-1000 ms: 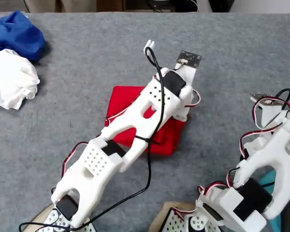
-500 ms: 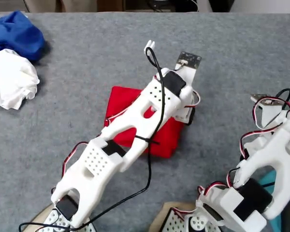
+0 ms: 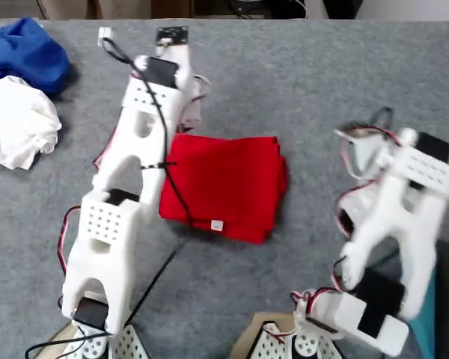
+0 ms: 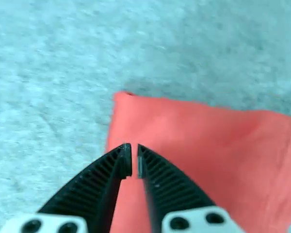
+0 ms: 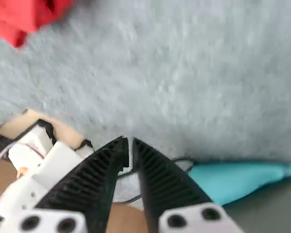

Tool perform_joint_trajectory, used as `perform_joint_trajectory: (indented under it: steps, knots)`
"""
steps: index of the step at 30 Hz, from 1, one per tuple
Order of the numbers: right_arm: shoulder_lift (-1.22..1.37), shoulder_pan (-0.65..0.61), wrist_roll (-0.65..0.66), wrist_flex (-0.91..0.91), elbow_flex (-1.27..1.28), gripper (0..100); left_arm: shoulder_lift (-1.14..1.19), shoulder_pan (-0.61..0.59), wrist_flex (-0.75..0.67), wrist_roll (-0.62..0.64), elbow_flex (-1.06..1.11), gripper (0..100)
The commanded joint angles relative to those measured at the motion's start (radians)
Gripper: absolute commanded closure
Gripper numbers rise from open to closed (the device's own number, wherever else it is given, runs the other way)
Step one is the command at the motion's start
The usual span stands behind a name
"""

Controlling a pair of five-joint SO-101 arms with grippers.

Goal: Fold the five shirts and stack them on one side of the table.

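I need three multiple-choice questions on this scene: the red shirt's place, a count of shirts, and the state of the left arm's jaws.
1. Where does the folded red cloth shirt lie?
A. near the middle of the grey fabric-covered table
B. hanging over the table's edge
C. inside a basket
2. How many crumpled, unfolded shirts lie at the table's far left?
A. one
B. two
C. four
3. How do the left arm's jaws stand?
A. wide open
B. shut, empty
C. clamped on a shirt
1 A, grey surface shows all around it; 2 B, a blue shirt and a white shirt; 3 B, the left wrist view shows tips together, no cloth between.
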Motion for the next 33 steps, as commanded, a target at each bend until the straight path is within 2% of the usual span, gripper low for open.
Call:
perform_joint_trajectory:
  steps: [1,5,10,15,20,26,33]
  knots:
    - [-0.001,-0.208,-0.078,0.015,-0.114,99.3,-0.012,-0.032,0.006,-0.012,-0.038,98]
    - [0.019,-0.364,-0.170,-0.061,-0.257,99.4,0.035,-0.032,-0.020,-0.012,-0.006,98]
    - [0.125,-0.443,-0.241,-0.215,-0.409,99.4,0.139,-0.035,-0.061,-0.012,-0.018,98]
    - [0.311,-0.501,-0.245,-0.261,-0.475,99.4,0.185,-0.034,-0.104,-0.011,-0.017,98]
    - [0.499,-0.521,-0.244,-0.322,-0.536,99.4,0.211,-0.031,-0.147,-0.012,-0.017,98]
    - [0.694,-0.476,-0.244,-0.330,-0.647,99.4,0.219,-0.029,-0.176,-0.014,-0.009,98]
    - [0.812,-0.456,-0.244,-0.325,-0.722,99.4,0.254,-0.035,-0.195,-0.014,-0.017,98]
